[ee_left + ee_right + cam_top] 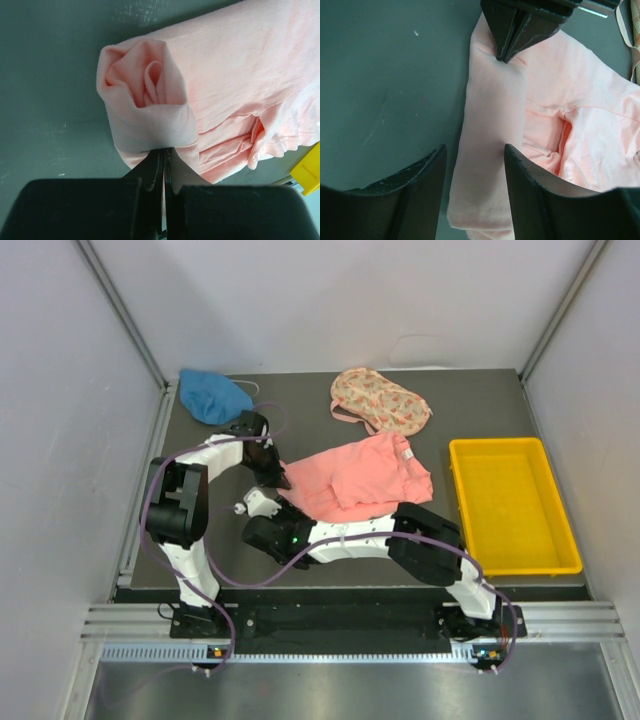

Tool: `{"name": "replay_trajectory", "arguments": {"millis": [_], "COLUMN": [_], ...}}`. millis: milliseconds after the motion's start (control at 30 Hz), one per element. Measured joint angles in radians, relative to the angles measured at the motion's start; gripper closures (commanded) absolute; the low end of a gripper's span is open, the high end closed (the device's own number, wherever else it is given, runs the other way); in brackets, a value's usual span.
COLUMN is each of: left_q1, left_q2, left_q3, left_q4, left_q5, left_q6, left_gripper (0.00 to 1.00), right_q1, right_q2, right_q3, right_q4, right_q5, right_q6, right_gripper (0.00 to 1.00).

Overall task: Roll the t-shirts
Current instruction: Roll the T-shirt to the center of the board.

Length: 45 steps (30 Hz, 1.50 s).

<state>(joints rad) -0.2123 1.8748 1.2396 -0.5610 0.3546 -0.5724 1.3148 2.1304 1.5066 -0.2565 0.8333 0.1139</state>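
Observation:
The salmon-pink t-shirt point(365, 475) lies mid-table, its left edge rolled into a tube point(490, 125). The tube's spiral end point(145, 85) faces the left wrist camera. My left gripper point(165, 154) is shut on the cloth at that far end of the roll and also shows in the right wrist view point(505, 57). My right gripper point(475, 147) stands open astride the near end of the roll. Its left finger is clear of the cloth and its right finger is at the roll's edge. A blue cloth item point(213, 395) and a floral cloth item point(380, 402) lie bunched at the back.
A yellow tray point(512, 505) stands at the right of the dark table mat, and its corner point(307, 170) shows in the left wrist view. White walls close in the left, right and back sides. Both arms reach in from the table's near side.

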Motion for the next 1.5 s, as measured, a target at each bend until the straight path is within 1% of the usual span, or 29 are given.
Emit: {"name": "replay_trajectory", "arguments": {"millis": [100, 367, 733, 867, 967, 1100, 1200, 1300, 1367, 1433, 1467, 1500], "left_q1": [0.0, 0.0, 0.0, 0.0, 0.0, -0.001, -0.001, -0.001, -0.001, -0.001, -0.001, 0.0], "left_q2": [0.0, 0.0, 0.011, 0.013, 0.013, 0.013, 0.013, 0.013, 0.013, 0.013, 0.013, 0.013], "left_q3": [0.004, 0.006, 0.015, 0.016, 0.016, 0.016, 0.016, 0.017, 0.018, 0.023, 0.026, 0.029], "left_q4": [-0.006, -0.01, -0.016, -0.016, -0.016, -0.017, -0.016, -0.016, -0.016, -0.015, -0.015, -0.014], "left_q5": [-0.005, -0.005, -0.003, -0.001, 0.0, 0.007, 0.008, 0.011, 0.014, 0.022, 0.024, 0.031], "left_q6": [0.0, 0.0, 0.0, 0.0, 0.0, -0.001, -0.001, -0.002, -0.001, -0.003, -0.002, -0.004], "left_gripper": [1.0, 1.0, 1.0, 0.97, 0.96, 0.92, 0.9, 0.85, 0.78, 0.74, 0.7, 0.69], "right_q1": [0.0, 0.0, 0.0, -0.002, -0.009, -0.045, -0.084, -0.122, -0.154, -0.187, -0.203, -0.223], "right_q2": [0.005, 0.033, 0.039, 0.032, -0.001, -0.09, -0.153, -0.207, -0.246, -0.28, -0.293, -0.309], "right_q3": [0.005, 0.022, 0.028, 0.023, -0.029, -0.166, -0.251, -0.33, -0.393, -0.454, -0.482, -0.516], "right_q4": [-0.022, -0.104, -0.174, -0.171, -0.131, -0.025, 0.057, 0.141, 0.212, 0.283, 0.317, 0.36], "right_q5": [0.001, -0.018, -0.048, -0.068, -0.093, -0.158, -0.231, -0.301, -0.36, -0.424, -0.454, -0.494], "right_q6": [-0.002, 0.023, 0.116, 0.163, 0.206, 0.285, 0.355, 0.416, 0.465, 0.516, 0.54, 0.57], "right_gripper": [0.46, 0.46, 0.46, 0.48, 0.51, 0.55, 0.6, 0.65, 0.68, 0.69, 0.7, 0.7]}}
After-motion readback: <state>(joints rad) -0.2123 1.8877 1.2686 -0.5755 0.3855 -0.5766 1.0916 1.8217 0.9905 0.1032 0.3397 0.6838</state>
